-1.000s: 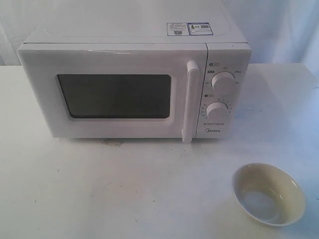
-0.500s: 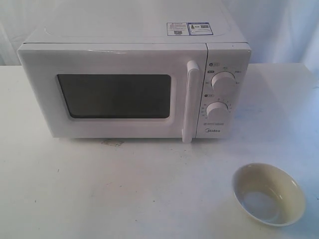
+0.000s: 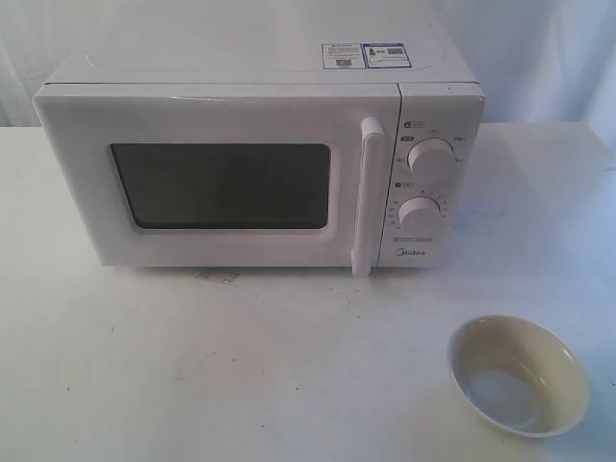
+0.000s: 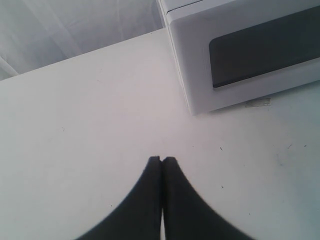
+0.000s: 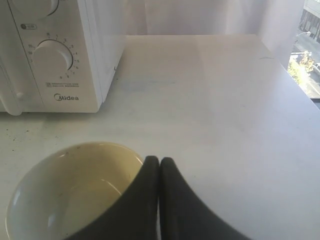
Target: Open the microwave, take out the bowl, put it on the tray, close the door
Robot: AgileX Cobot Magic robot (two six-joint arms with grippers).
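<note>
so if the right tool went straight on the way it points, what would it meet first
Likely just bare table: the shut right tool aims past the bowl beside it and clear of the microwave. Nothing else shows in that line, though depth is unclear.

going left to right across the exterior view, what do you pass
dark window → door handle → control panel with its two dials → bowl, which sits nearer the camera on the table
</note>
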